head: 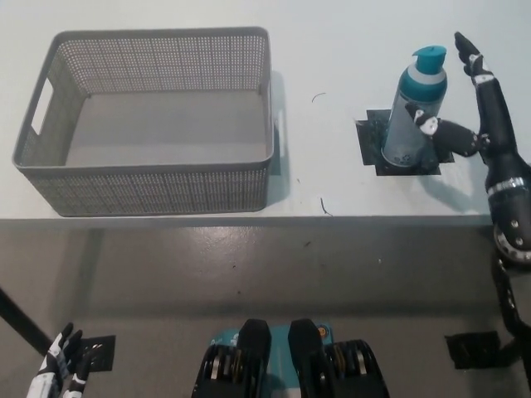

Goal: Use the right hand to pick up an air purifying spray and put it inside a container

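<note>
Reaching in from the tabletop's right edge, my right robot hand [471,124] is spread open just beside the air purifying spray [414,108], grasping nothing. It stands upright on a dark patch [371,147]. Toward the left edge sits the grey container [149,184]. My left robot hand [60,370] hangs low.

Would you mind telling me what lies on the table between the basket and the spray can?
In the head view, only bare white table with a few small dark marks separates the grey basket from the spray can, which stands on a dark square patch.
</note>
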Robot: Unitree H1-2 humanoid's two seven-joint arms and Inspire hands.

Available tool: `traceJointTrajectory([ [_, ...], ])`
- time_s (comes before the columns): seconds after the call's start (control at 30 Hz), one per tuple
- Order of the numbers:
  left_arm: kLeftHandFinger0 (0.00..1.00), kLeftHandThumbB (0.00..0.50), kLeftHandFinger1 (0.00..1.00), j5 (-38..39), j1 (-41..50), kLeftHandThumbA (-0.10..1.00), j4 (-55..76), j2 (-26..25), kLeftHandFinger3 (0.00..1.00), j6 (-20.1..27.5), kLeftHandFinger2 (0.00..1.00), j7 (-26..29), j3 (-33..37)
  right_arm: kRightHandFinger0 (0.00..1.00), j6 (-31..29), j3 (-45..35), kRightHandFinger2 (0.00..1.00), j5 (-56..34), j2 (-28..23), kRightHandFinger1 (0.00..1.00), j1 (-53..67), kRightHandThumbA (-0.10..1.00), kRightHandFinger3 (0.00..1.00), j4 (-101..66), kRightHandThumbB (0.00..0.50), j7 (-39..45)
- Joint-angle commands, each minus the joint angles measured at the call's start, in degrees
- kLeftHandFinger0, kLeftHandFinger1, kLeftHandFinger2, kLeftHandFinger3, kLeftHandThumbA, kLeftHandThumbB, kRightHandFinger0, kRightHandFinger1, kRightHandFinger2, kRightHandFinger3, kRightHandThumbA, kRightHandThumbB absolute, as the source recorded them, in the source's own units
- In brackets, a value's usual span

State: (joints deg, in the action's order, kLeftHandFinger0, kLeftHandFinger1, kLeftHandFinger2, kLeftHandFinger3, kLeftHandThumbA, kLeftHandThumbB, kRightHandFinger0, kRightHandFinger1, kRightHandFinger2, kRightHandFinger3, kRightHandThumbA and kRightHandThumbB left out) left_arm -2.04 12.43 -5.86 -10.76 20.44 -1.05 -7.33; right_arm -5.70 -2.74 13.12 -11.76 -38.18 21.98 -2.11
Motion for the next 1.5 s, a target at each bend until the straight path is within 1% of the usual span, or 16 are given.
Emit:
traceJointTrajectory([
  [0.0,1.0,0.489,1.0,-0.8,0.0,0.84,1.4,-0.7,1.0,2.4,1.0,0.9,-0.6,1.0,0.2,-1.8,1.0,-3.6,1.3,1.0,-6.5,0.78,1.0,4.6,0.5,-1.9],
  [0.13,1.0,0.478,1.0,-1.2,-0.1,0.8,1.2,-0.5,1.0,2.7,1.0,1.1,-0.6,1.0,-6.5,-2.0,1.0,-4.0,1.9,1.0,-9.5,0.7,1.0,14.0,0.5,-3.6],
  [0.37,1.0,0.438,1.0,-2.0,-0.5,0.73,1.9,-0.6,1.0,2.0,1.0,0.9,-0.3,1.0,-4.2,-3.7,1.0,-7.2,2.3,1.0,-14.8,0.74,1.0,27.3,0.5,-2.6],
  [0.53,1.0,0.379,1.0,-3.0,-1.0,0.66,2.1,-0.7,1.0,2.0,1.0,1.0,0.0,1.0,-6.9,-5.6,1.0,-10.0,3.9,1.0,-17.5,0.57,1.0,36.5,0.5,-3.0],
  [0.57,1.0,0.37,1.0,-2.9,-0.9,0.64,2.0,-0.6,1.0,2.2,1.0,0.9,0.1,1.0,-5.8,-5.1,1.0,-8.6,4.5,1.0,-17.8,0.35,1.0,38.3,0.472,-5.6],
  [0.6,1.0,0.37,1.0,-2.9,-0.9,0.63,1.9,-0.5,1.0,2.2,1.0,0.9,0.1,1.0,-5.0,-4.6,1.0,-7.5,4.9,1.0,-17.6,0.31,1.0,38.4,0.488,-7.6],
  [0.63,1.0,0.361,1.0,-3.0,-0.7,0.61,1.7,-0.6,1.0,2.2,1.0,0.8,0.2,1.0,-6.8,-6.0,1.0,-8.5,5.9,1.0,-17.0,0.02,1.0,38.2,0.471,-10.3],
  [0.67,1.0,0.362,1.0,-2.6,-0.6,0.59,1.7,-0.4,1.0,2.2,1.0,0.6,0.3,0.89,-8.5,-7.3,0.88,-9.1,6.9,0.87,-16.8,-0.08,0.94,38.9,0.437,-14.2],
  [0.7,1.0,0.361,1.0,-2.5,-0.6,0.58,1.9,-0.4,1.0,2.0,1.0,0.6,0.3,0.67,-10.3,-7.6,0.64,-8.8,7.4,0.62,-16.7,-0.1,0.7,39.7,0.392,-16.6],
  [0.73,1.0,0.368,1.0,-2.5,-0.5,0.57,2.4,-0.7,1.0,1.4,1.0,0.5,0.3,0.45,-11.4,-8.2,0.56,-10.0,8.0,0.48,-16.3,-0.1,0.59,39.7,0.377,-15.1],
  [0.83,1.0,0.376,1.0,-2.2,-0.6,0.58,2.3,-0.9,1.0,0.8,1.0,0.1,0.3,0.29,-13.4,-7.7,0.47,-9.5,8.5,0.37,-16.1,-0.1,0.52,38.5,0.404,-14.7],
  [1.13,1.0,0.371,1.0,-2.0,-1.6,0.53,1.5,-0.9,1.0,1.8,1.0,0.3,0.3,0.39,-4.6,-8.6,0.5,-12.6,11.4,0.42,-20.1,-0.1,0.5,18.8,0.375,-13.4],
  [1.3,1.0,0.374,1.0,-2.0,-1.9,0.54,1.6,-1.2,1.0,0.8,1.0,-0.1,0.3,0.35,-2.0,-5.6,0.45,-10.2,13.4,0.38,-25.4,-0.1,0.47,8.5,0.411,-12.9],
  [1.33,1.0,0.374,1.0,-2.1,-2.1,0.54,1.7,-1.1,1.0,0.7,1.0,0.0,0.4,0.31,-0.2,-5.0,0.43,-9.4,13.8,0.35,-26.6,-0.05,0.45,6.9,0.482,-13.1],
  [1.37,1.0,0.371,1.0,-2.3,-2.1,0.54,1.4,-0.9,1.0,1.0,1.0,0.2,0.4,0.29,1.3,-3.9,0.43,-8.9,14.9,0.33,-28.5,-0.1,0.45,5.1,0.416,-12.7],
  [1.47,1.0,0.369,1.0,-2.2,-2.4,0.54,1.2,-1.1,1.0,1.2,1.0,0.0,0.5,0.28,2.3,-2.1,0.45,-8.2,16.4,0.35,-30.5,-0.1,0.45,3.7,0.411,-12.0],
])
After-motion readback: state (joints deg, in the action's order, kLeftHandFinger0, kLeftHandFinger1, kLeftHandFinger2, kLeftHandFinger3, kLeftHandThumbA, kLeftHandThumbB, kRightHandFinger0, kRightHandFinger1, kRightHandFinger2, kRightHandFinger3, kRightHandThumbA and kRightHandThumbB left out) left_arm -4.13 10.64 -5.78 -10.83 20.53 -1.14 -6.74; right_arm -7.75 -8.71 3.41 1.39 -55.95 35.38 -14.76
